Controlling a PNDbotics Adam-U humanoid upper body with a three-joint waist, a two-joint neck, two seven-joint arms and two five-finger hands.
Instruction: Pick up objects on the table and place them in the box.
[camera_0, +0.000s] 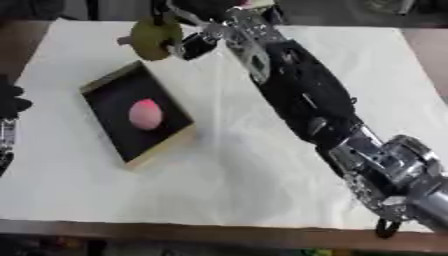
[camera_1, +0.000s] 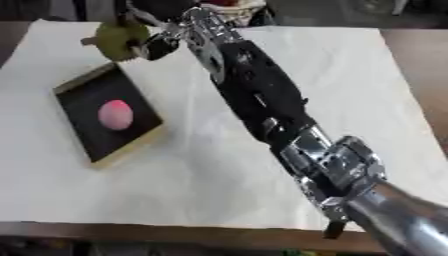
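Note:
A shallow wooden box (camera_0: 160, 149) with a dark lining lies on the left half of the table, and a pink rounded object (camera_0: 145, 114) rests inside it. My right arm reaches across from the lower right to the far left. Its hand (camera_0: 199, 41) is shut on an olive-green rounded object (camera_0: 155, 38) with a short stem, held in the air just beyond the box's far corner. My left hand (camera_0: 12, 100) shows as a dark shape at the left edge, away from the box.
A white cloth (camera_0: 262, 190) covers the table, with its brown front edge (camera_0: 219, 235) along the bottom. Beyond the far edge, behind the right hand, sits something pink and pale (camera_1: 232, 5).

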